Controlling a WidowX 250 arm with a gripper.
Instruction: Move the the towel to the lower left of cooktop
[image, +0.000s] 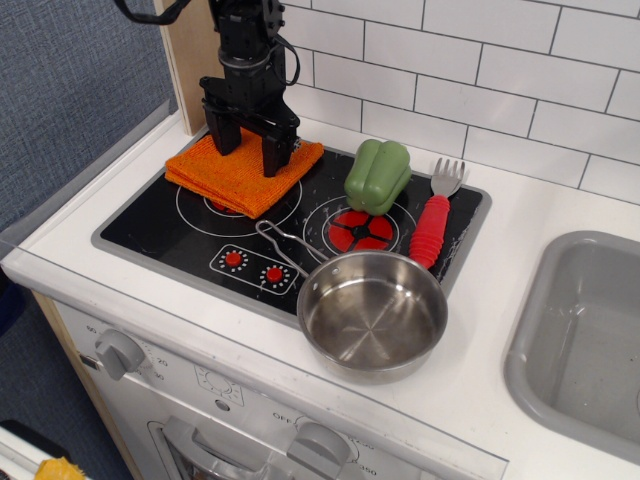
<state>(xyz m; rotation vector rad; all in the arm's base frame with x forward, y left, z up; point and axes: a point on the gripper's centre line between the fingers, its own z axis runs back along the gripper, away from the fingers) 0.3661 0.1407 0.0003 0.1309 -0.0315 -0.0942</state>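
Jaws (250, 148): black, two-fingered, spread wide, pointing straight down over the towel; tips at or very near the cloth, whether touching cannot be told. Nothing gripped.

Towel (240, 172): bright orange, knitted, folded roughly square, lying flat on the upper left corner of the cooktop, over the left burner ring. It sits directly beneath the jaws, the fingers straddling its rear half. No clear long axis; one corner points toward the front.

Cooktop (160, 235): glossy black panel with grey rim, set into the white counter (520, 330). Lower left area, just in front of the towel, is bare glass. Judged: the move wanted is a short drag or carry toward the front left corner, once the fingers close on the cloth.

Knobs (252, 266): two, red, front centre of the panel.

Pot (372, 313): steel, empty, at the front right edge, its wire handle reaching toward the knobs.

Pepper (378, 175): green, on the right burner.

Fork (433, 220): red handle, grey tines, far right of the panel.

Sink (585, 345): grey, at the right.
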